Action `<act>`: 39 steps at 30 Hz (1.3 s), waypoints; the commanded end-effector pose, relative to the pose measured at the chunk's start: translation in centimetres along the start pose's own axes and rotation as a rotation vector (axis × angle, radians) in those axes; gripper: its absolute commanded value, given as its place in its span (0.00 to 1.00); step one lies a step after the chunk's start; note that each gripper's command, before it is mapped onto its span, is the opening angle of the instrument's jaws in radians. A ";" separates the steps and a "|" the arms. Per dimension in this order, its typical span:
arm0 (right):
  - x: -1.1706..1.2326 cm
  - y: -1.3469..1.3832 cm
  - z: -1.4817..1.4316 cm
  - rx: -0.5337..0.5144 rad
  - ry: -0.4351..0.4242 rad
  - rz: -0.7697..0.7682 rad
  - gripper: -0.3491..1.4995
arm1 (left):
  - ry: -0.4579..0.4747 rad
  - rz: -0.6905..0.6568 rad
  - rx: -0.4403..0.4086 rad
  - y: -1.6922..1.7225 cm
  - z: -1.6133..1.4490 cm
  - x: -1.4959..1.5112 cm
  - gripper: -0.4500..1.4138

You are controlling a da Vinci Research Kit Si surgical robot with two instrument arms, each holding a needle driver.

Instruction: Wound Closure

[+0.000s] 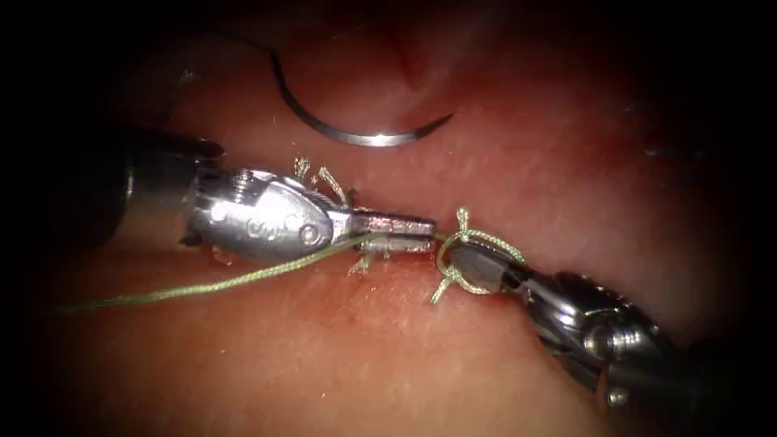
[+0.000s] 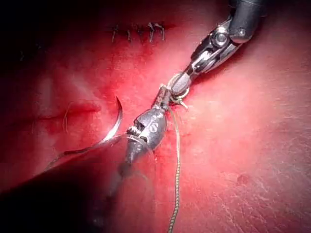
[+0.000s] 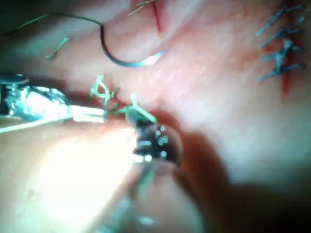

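Both end effectors (image 1: 433, 235) (image 1: 457, 260) seemingly grip thread (image 1: 243, 281); needle (image 1: 356, 133) lies free.

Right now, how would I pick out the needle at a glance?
Start at the left tool, lying across the tissue. Beyond its jaws lies the needle, free on the surface, held by neither tool. It is a bare steel curve, unlike the green thread.

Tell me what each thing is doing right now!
Left pincer: shut on the thread.
Right pincer: thread looped around it; open or shut, can't tell.
Needle: lying free on the tissue, held by nothing.
Thread: trails off left from the left pincer.
Tissue: wet with red fluid.
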 end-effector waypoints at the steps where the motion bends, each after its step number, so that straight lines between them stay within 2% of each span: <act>1: -0.08 -0.03 0.06 0.005 0.000 -0.007 0.00 | -0.008 -0.002 0.008 -0.10 0.07 -0.11 0.00; 6: -0.14 -0.09 0.06 0.005 0.005 -0.037 0.00 | -0.035 -0.024 0.025 -0.60 0.15 -0.46 0.00; 9: -0.17 -0.11 0.07 0.010 -0.005 -0.044 0.00 | -0.046 -0.024 0.030 -0.71 0.23 -0.54 0.00; 16: -0.35 -0.21 0.16 0.032 -0.047 -0.076 0.00 | -0.060 -0.032 0.027 -1.10 0.69 -0.80 0.00; 29: -0.66 -0.39 0.09 0.080 -0.120 -0.144 0.00 | -0.058 -0.043 0.016 -1.37 1.16 -1.00 0.00; 39: -0.69 -0.37 0.07 0.084 -0.125 -0.154 0.00 | -0.070 -0.042 0.034 -1.65 1.41 -1.14 0.00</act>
